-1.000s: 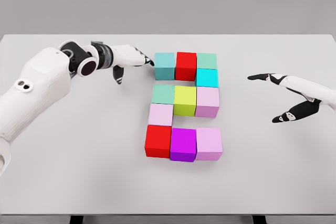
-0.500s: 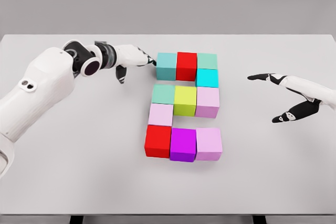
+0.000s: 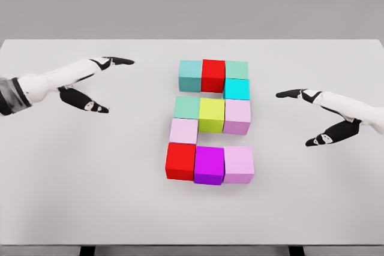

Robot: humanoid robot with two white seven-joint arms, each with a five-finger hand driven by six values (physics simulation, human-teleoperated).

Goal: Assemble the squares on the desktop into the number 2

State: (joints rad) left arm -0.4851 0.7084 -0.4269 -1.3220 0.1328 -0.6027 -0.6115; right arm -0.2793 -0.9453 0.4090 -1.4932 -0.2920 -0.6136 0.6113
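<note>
Coloured blocks (image 3: pixel 210 121) sit mid-frame on the tabletop (image 3: pixel 90 196), edges touching so they read as a 2. The left hand (image 3: pixel 90 85) and right hand (image 3: pixel 321 118) hover spread and empty either side, leaving the figure undisturbed.

light: bright, even, diffuse | shadows: faint, soft under cubes (image 3: pixel 211 123) | glare: slight | focus: sharp, undistorted

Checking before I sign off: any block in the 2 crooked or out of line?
Nothing much stands out. The blocks form a readable 2 on the table, packed edge to edge. Left hand and right hand are open, clear of them.
</note>
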